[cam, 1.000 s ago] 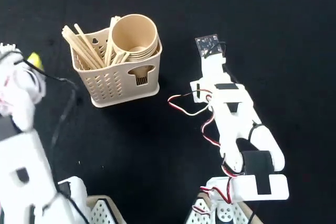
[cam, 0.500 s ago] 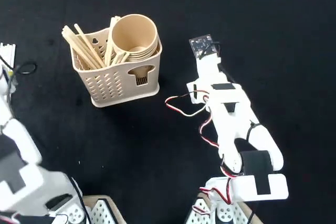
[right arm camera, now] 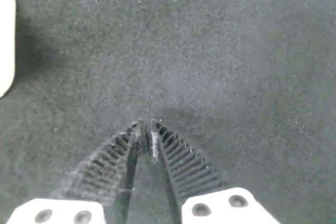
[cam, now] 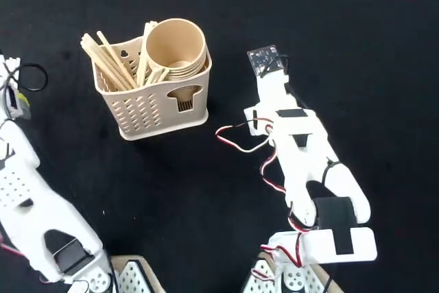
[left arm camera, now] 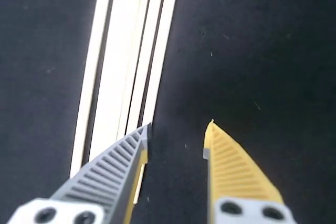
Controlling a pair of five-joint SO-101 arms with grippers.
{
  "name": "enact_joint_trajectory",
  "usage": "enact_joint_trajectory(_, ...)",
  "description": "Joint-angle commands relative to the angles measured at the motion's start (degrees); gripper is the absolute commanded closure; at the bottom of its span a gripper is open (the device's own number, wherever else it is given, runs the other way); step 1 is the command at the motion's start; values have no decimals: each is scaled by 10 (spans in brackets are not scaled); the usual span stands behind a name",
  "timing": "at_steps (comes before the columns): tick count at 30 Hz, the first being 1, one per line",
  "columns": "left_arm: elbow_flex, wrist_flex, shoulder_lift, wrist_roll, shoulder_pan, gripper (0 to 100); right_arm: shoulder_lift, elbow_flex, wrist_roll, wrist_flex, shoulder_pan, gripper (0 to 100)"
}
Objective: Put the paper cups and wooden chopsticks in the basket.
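The beige perforated basket (cam: 154, 108) stands on the black mat left of centre. A stack of paper cups (cam: 175, 46) sits upright in its right half. Several wooden chopsticks (cam: 110, 60) lean in its left half. My left gripper (left arm camera: 179, 125) is open, grey and yellow fingers apart, with nothing between them, over the mat beside pale parallel strips (left arm camera: 128, 51). The left arm (cam: 20, 183) is at the table's left edge, well away from the basket. My right gripper (right arm camera: 144, 127) is shut with nothing in it, tips touching, just above the mat. The right arm (cam: 302, 149) lies stretched out to the right of the basket.
Red and white wires (cam: 240, 142) loop off the right arm near the basket's front right corner. A pale rounded object (right arm camera: 4, 40) shows at the edge of the right wrist view. Open black mat lies in front of the basket and across the right side.
The left arm has swung away from the basket and dropped toward the table's left edge. The right arm shifted slightly to the left, then stayed still. The basket's contents are unchanged.
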Motion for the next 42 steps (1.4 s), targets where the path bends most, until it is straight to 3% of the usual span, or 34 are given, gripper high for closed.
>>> enact_joint_trajectory(1, -163, 55, 84, -4, -7, 820, -2, -12, 4, -8, -4, 987)
enact_joint_trajectory(9, -370, 95, 227, -10, -10, 820, -2, -12, 4, -8, -4, 987)
enact_joint_trajectory(17, -588, 202, 247, -95, -19, 820, -2, -12, 4, -8, -4, 987)
enact_joint_trajectory(30, -444, -2, 315, -110, -32, 816, -2, -12, 4, -8, -4, 987)
enact_joint_trajectory(37, -436, -3, 368, -110, -30, 822, -2, -12, 4, -8, -4, 987)
enact_joint_trajectory(42, -441, -6, 416, -113, -29, 952, -2, -12, 4, -8, -4, 987)
